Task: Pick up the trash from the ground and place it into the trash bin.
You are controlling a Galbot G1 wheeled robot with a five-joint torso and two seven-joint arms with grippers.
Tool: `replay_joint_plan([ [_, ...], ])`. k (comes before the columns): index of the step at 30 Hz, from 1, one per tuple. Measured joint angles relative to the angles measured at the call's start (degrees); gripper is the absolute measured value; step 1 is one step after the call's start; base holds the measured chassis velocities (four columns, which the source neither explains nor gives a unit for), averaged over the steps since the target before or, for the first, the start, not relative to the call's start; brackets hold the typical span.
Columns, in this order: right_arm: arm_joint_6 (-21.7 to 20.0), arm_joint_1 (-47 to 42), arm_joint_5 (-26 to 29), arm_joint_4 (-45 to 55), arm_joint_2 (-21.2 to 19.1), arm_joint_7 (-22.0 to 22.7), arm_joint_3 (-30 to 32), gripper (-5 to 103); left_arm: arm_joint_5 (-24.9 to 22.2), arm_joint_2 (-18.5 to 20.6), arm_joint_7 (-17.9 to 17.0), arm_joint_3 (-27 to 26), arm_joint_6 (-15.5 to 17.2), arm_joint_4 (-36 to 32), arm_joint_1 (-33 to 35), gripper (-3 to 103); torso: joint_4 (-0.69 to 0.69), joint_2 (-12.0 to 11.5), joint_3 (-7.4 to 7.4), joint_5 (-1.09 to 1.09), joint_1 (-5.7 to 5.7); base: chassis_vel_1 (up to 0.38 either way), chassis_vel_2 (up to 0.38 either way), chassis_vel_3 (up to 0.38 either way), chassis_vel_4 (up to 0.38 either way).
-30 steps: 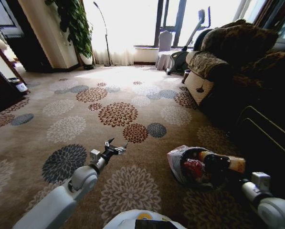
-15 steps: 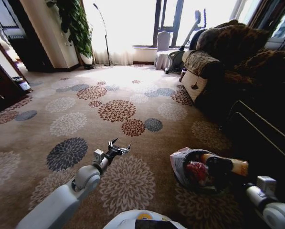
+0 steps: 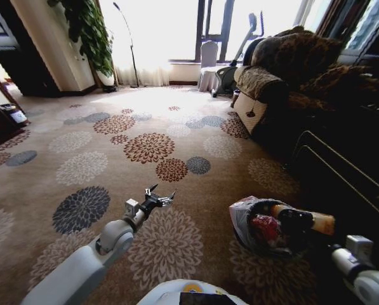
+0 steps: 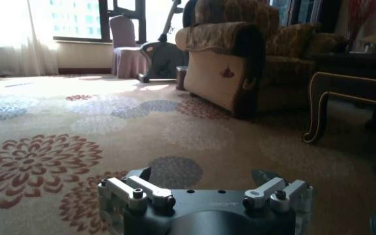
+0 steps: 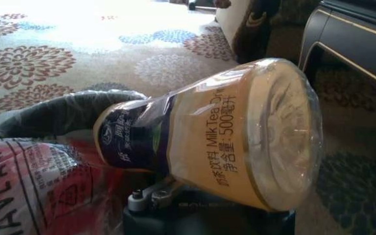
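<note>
My left arm stretches forward low; left gripper [image 3: 159, 196] fingers spread apart; my right arm sits low at right, wrist forward.

Place type: furnished living room, home or hotel suite.
Floor: wall-to-wall carpet [image 3: 81, 168] with flower medallions.
Seating: upholstered armchair [image 3: 272, 89] with patterned throw.
Furniture: dark carved table [image 4: 351, 93] beside it.
Windows: tall windows [image 3: 176, 28], sheer curtains.
Other: potted plant [image 3: 87, 32], floor lamp [image 3: 127, 44], covered chair [image 3: 208, 63].
</note>
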Motion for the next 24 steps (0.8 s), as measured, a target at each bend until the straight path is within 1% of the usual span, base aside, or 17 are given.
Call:
replay_joint_plan([
  [3, -0.79, 0.04, -0.29, 0.51, -0.15, -0.17, -0.71, 1, 0.00, -0.05, -0.04, -0.29, -0.34, 0.12, 0.31, 100, 0.08, 0.00, 0.00, 0.00, 0.00, 0.000, 0.000, 0.000, 0.000],
  [5, -0.87, 0.08, -0.41, 0.66, -0.11, -0.23, -0.94, 1, -0.01, -0.04, -0.04, -0.41, -0.46, 0.19, 0.37, 100, 0.09, 0.00, 0.00, 0.01, 0.00, 0.000, 0.000, 0.000, 0.000],
  [13, -0.91, -0.36, -1.02, 0.98, 0.42, -1.09, -1.06, 1, -0.65, -0.03, -0.04, -0.50, -0.69, 0.40, 0.19, 100, 0.04, 0.00, 0.00, 0.00, 0.00, 0.003, -0.006, -0.008, 0.007],
  [24, -0.90, -0.49, -1.11, 1.33, 0.54, -1.47, -0.83, 1, -1.24, -0.12, 0.56, -0.54, -0.27, 0.44, 0.25, 100, 0.04, 0.00, -0.01, 0.00, 0.00, 0.092, -0.115, -0.110, 0.107],
])
